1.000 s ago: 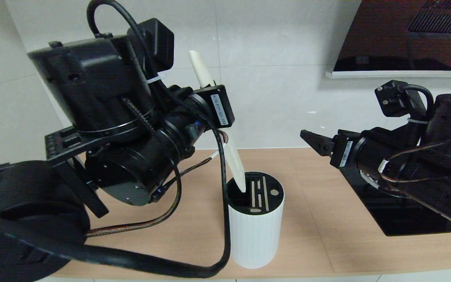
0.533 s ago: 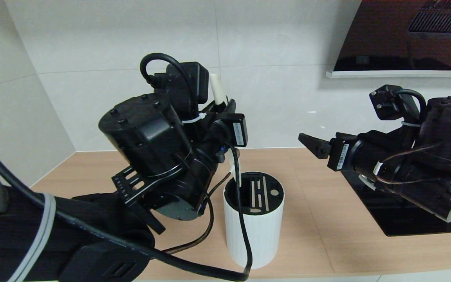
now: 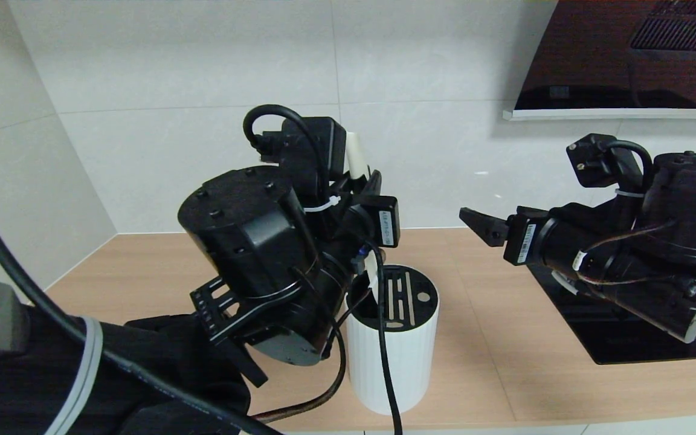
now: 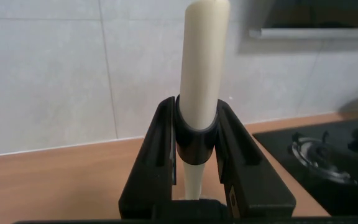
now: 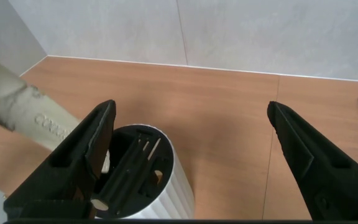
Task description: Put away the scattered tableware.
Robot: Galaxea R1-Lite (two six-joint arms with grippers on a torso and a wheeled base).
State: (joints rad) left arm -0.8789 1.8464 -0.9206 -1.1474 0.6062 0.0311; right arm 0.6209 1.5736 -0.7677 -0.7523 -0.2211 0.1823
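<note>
- Between my left gripper's (image 4: 196, 127) jaws I see the cream-handled knife (image 4: 202, 56) pinched by its handle, standing upright.
- Below them, its blade tip dips into the wide opening on top of the white holder (image 3: 393, 350).
- That holder stands near the front edge of the bench (image 3: 493, 368).
- Toward the right edge, my right gripper (image 5: 190, 112) hangs above the bench, jaws spread and holding nothing, near the black cooktop (image 3: 608, 344).
</note>
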